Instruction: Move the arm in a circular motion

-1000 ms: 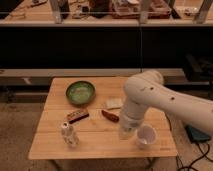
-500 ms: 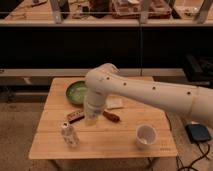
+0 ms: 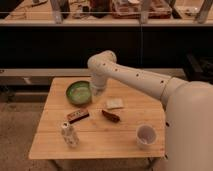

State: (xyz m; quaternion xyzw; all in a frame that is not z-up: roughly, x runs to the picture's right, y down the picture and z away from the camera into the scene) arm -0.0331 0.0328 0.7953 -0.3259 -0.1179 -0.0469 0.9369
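So the arm (image 3: 140,80) was easily the biggest thing there: a fat cream-white tube with little dark dots. It came in from the bulky body at the lower right, ran up and left across the back of the desk (image 3: 100,145), and bent at a rounded elbow near the far edge. From that elbow a short pale section dropped down to the gripper (image 3: 96,90), which hung over the back of the desk just to the right of the green bowl (image 3: 79,93). Its jaws were shut. The wooden desk sat in front of a dark shelf unit (image 3: 30,22) with clutter on top. A white cup (image 3: 146,136) stood near the front right corner, and a small pale bottle-ish thing (image 3: 69,134) was at front left. A brown bar (image 3: 78,116) and a reddish-brown packet (image 3: 111,115) lay in the middle, with a pale square (image 3: 114,103) just behind the packet.
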